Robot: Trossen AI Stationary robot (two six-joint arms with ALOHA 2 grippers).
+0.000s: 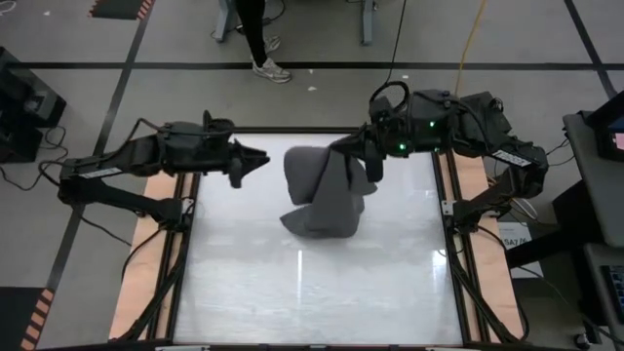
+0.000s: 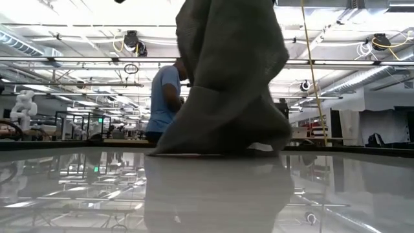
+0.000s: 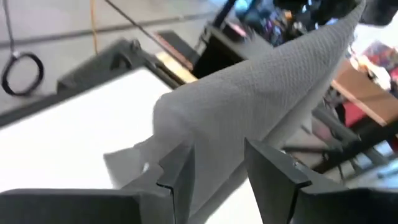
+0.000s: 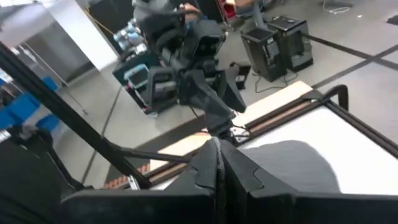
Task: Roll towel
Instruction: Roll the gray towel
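Holding the towel (image 1: 322, 195) up by one edge over the desk (image 1: 312, 292), the clamped right gripper (image 1: 366, 156) should lower slowly (left gripper (image 1: 255, 161) waits half-open beside it), spreading it flat.

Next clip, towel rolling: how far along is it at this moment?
Early. Nothing looks rolled: the towel hangs in loose folds, its lower part bunched on the table. In hand: the right pincer is shut on the cloth's upper edge, holding it lifted, while the left pincer waits open beside it, not touching. Left to do: lay the cloth flat and roll it up.
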